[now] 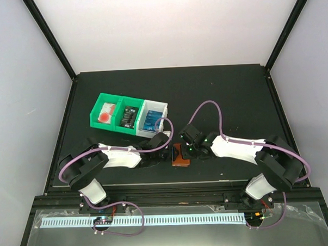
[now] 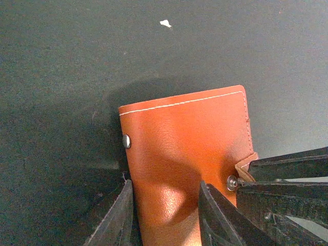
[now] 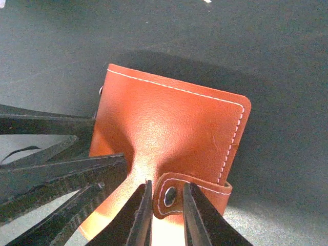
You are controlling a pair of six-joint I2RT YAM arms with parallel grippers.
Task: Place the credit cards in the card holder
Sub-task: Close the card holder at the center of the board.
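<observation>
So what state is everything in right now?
holder: folded shut, tab across its face
cards: lying in the bins, none in the holder
left gripper: jaws partly apart at the holder, grip unclear
right gripper: jaws slightly apart around the tab, grip unclear

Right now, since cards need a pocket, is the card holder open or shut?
Shut: the card holder shows only outer cover, snap tab wrapped round its edge.
</observation>
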